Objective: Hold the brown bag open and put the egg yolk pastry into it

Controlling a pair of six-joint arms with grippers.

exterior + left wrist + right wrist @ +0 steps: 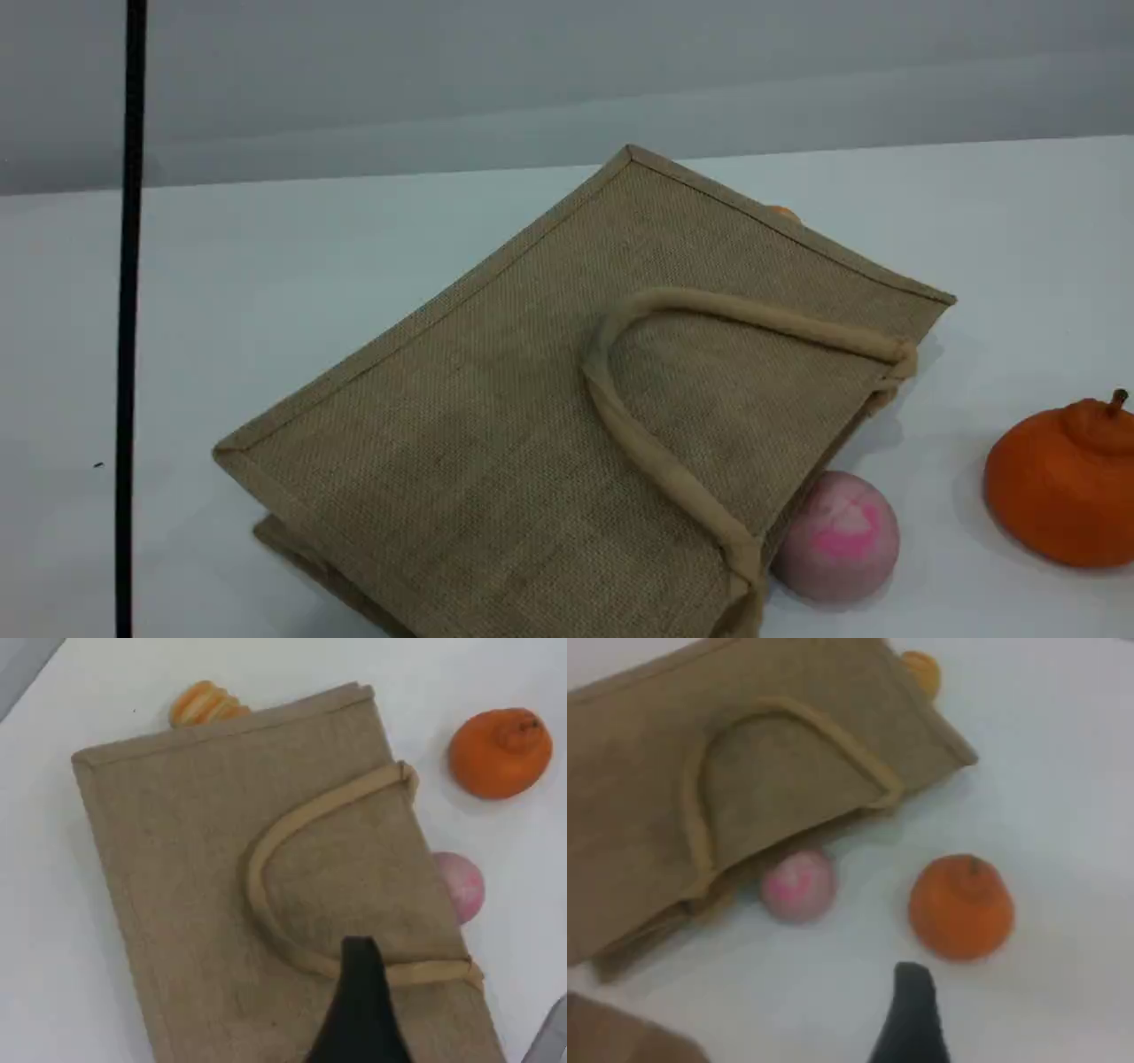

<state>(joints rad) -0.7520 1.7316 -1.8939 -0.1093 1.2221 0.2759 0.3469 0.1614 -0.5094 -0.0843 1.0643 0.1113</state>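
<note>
Brown bag [532, 425], scene view: lies flat mid-table, mouth toward the right edge; limp jute, so take its handle [656, 461]. No egg yolk pastry shows. Left wrist view: your left gripper [359, 992] hovers above the handle, pincer apart. Right wrist view: your right gripper [912, 1010], pincer apart, hangs over bare table.

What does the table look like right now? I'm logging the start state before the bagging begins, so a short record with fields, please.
brown bag: lying flat on the table, one handle resting on top
pink bun: at the bag's mouth edge, beside the handle end
orange fruit: apart from the bag, on the right
orange-striped loaf: mostly hidden behind the bag's far side edge
egg yolk pastry: not visible in any view
left gripper: open, above the bag
right gripper: open, holding nothing
</note>
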